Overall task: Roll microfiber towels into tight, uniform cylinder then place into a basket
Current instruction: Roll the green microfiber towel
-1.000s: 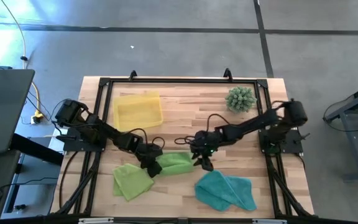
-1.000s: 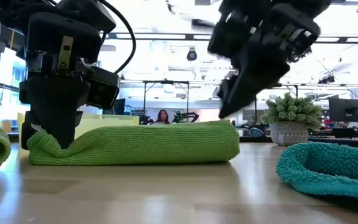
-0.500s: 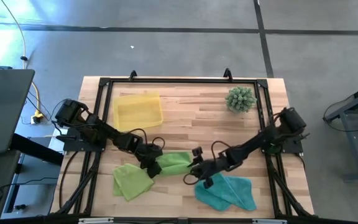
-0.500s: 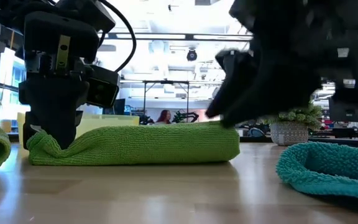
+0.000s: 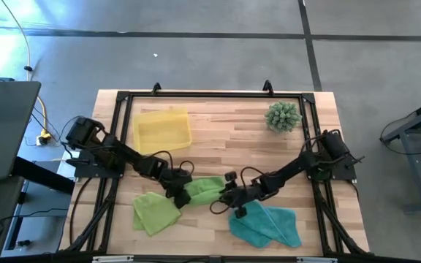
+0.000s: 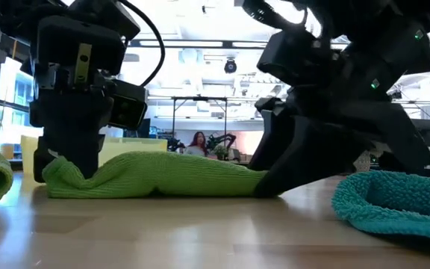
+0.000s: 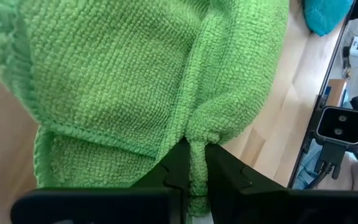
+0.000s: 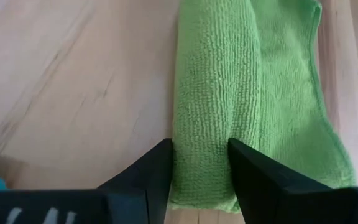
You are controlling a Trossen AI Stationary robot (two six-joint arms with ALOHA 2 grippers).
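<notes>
At the near edge of the desk (image 5: 218,139) lie a teal towel (image 5: 266,224) and a loose green towel (image 5: 154,212). Just beyond, the half-rolled green towel (image 5: 205,191) is soft and floppy, best taken at both ends: the left pincer (image 7: 194,167) pinches its left end shut, and the right pincer (image 8: 200,155) straddles its right end, open. The basket (image 5: 162,129) waits at far left.

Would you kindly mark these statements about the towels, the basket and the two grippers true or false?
1. The left gripper pinches one end of the rolled green towel. True.
2. The yellow basket already holds a towel. False: none lies in it.
3. The right gripper has its fingers either side of the roll's other end. True.
4. The teal towel is rolled up. False: it lies loose and crumpled.
5. The second green towel lies beside the plant. False: it lies at the table's near left, far from it.
</notes>
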